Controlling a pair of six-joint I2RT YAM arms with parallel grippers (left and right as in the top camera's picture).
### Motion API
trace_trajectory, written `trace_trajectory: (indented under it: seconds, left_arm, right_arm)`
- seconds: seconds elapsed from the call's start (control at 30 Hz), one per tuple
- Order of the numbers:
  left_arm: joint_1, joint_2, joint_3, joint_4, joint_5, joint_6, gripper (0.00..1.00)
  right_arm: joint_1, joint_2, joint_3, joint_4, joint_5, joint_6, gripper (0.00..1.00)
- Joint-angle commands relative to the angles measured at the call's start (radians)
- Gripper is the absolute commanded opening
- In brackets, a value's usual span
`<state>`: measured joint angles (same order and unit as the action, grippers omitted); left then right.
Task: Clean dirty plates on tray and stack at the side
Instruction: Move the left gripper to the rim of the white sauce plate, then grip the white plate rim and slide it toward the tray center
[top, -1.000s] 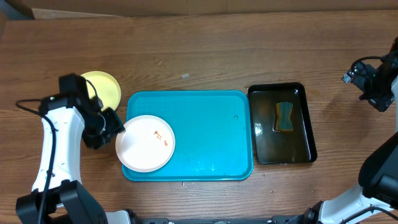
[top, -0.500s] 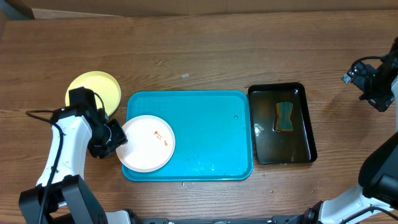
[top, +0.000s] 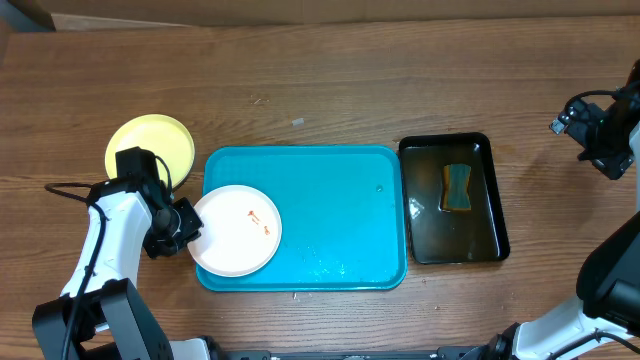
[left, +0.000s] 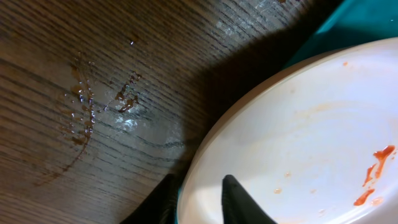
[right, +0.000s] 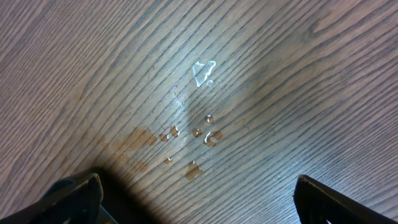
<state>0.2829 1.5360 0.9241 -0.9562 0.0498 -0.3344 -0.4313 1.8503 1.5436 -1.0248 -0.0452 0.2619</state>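
Smears of orange-red food (top: 256, 218) mark the middle of the white plate (top: 232, 240). That plate lies at the front-left corner of the teal tray (top: 340, 200), with its left edge overhanging the tray's rim above the tabletop (top: 400, 80). The rest of the tray shows only a few wet spots near its front edge.

A pale yellow plate (top: 148, 143) sits on the wood just beyond the tray's back-left corner, apart from the white plate.

The left pincer (left: 199, 185) is at the white plate's left rim. In the left wrist view its two dark fingers (left: 239, 202) straddle that rim, one over the plate's inner face and one outside it. The gap is narrow. I cannot tell whether the fingers actually press on the rim. Wet streaks (left: 87, 106) show on the wood beside the plate.

A black tray (top: 470, 238) holding water stands just right of the teal tray, with a sponge (top: 458, 187) lying in it.

The right pincer (right: 198, 186) is well off to the right, above bare wood dotted with water drops (right: 199, 130). Its fingers are spread wide with nothing between them.
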Motion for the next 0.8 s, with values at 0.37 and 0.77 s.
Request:
trace_trajectory:
  seconds: [0.37, 0.77]
  left_arm:
    - [-0.002, -0.011, -0.039, 0.012, -0.024, -0.021, 0.16]
    - [-0.002, -0.011, -0.053, 0.031, 0.039, -0.021, 0.04]
  right_arm:
    - [-0.001, -0.007, 0.011, 0.002, -0.001, 0.007, 1.0]
    - [-0.001, -0.007, 0.011, 0.002, -0.001, 0.007, 1.0]
